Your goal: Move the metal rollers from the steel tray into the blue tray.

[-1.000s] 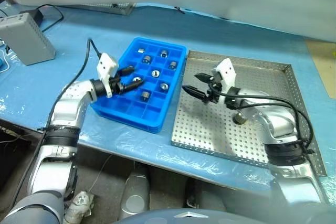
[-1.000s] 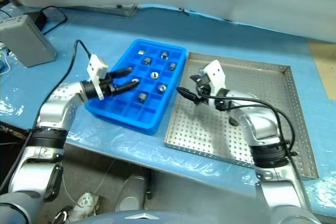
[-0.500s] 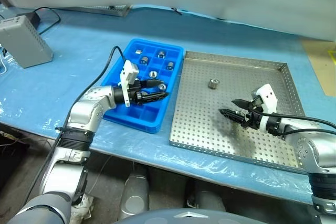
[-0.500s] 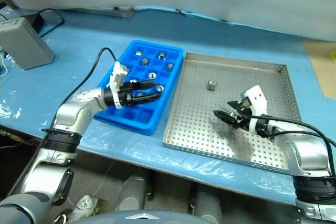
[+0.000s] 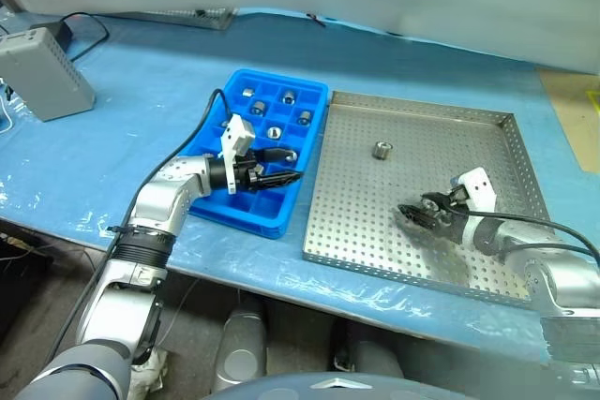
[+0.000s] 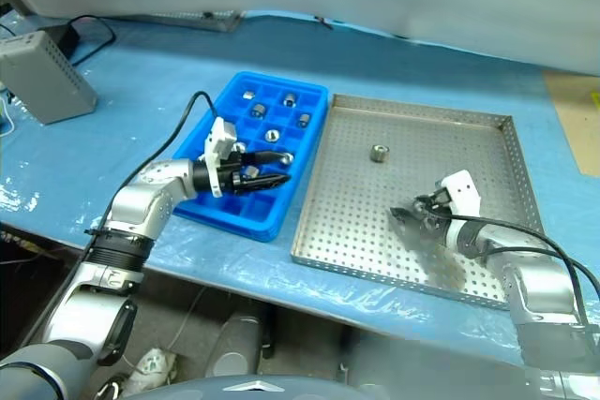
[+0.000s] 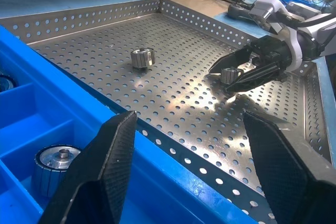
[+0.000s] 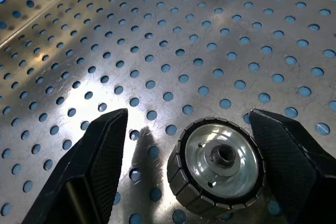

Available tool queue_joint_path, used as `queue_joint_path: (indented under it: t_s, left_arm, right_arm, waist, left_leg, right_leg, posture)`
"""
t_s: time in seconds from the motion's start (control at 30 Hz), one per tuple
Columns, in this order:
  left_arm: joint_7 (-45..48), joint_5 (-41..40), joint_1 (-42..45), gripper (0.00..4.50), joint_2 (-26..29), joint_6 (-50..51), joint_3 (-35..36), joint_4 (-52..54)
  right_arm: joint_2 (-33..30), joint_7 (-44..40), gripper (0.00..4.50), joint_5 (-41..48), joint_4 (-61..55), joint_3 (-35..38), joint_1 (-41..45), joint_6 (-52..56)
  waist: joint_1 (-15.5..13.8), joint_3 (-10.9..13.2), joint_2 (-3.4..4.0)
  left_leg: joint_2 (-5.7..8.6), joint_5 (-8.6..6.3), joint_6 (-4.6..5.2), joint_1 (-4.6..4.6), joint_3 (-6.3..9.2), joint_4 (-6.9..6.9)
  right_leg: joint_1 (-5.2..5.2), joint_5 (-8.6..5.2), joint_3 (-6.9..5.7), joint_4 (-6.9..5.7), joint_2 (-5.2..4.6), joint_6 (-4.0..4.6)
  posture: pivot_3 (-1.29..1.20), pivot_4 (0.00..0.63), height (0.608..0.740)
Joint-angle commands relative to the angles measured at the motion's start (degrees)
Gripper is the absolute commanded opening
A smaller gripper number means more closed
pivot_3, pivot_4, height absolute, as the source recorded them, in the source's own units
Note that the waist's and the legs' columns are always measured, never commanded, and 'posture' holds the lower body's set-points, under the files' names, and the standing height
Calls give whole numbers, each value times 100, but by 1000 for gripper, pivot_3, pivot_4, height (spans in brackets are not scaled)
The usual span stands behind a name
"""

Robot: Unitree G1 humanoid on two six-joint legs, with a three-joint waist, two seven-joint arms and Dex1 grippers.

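Right pincer (image 5: 419, 217) released, fingers straddling a small ribbed silver metal roller (image 8: 216, 165) on the perforated steel tray (image 5: 347, 222) | left pincer (image 5: 278, 166) released over the blue compartmented plastic tray (image 5: 314, 93) | step: grasp; you close, lift, carry left | second roller (image 5: 381, 149) well apart, raised rims to clear.

A grey box (image 5: 45, 71) sits at the upper left on the blue table cover (image 5: 141, 110), a black cable (image 5: 80, 21) behind it.
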State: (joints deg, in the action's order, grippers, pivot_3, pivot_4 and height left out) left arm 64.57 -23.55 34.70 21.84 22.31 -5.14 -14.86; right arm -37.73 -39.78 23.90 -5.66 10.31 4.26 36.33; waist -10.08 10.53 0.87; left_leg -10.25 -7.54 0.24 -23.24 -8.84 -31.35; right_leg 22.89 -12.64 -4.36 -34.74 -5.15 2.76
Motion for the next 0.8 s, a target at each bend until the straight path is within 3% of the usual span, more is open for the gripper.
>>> queue_joint_path:
  t_s: [0.03,0.27,0.53,0.8]
  left_arm:
    - [51,-4,49,3382,38,-110,49,136]
    - [-11,-16,139,3409,59,-20,85,194]
    - [-263,-172,143,3409,232,128,405,507]
    - [-620,-343,-443,3409,567,384,805,1129]
  right_arm:
    - [49,-27,3842,-51,-68,-37,-55,-160]
    - [60,-81,1690,-112,-111,-56,-64,-283]
    - [106,-74,1664,91,-838,-377,581,137]
    - [1105,-43,1664,325,-1041,-1336,2106,617]
  waist:
    - [1,0,0]
    - [1,0,0]
    - [62,0,1]
    - [129,-2,4]
  left_leg:
    - [0,0,0,1,0,0]
    - [0,0,0,1,0,-1]
    - [-2,0,0,1,0,0]
    - [-5,1,-1,-3,3,5]
  right_leg:
    - [-1,0,0,0,0,0]
    - [-2,0,0,0,0,0]
    - [3,0,0,-3,1,1]
    - [10,-2,-4,-6,3,7]
  posture:
    - [121,150,740]
    - [120,150,740]
    - [155,150,740]
    - [259,150,740]
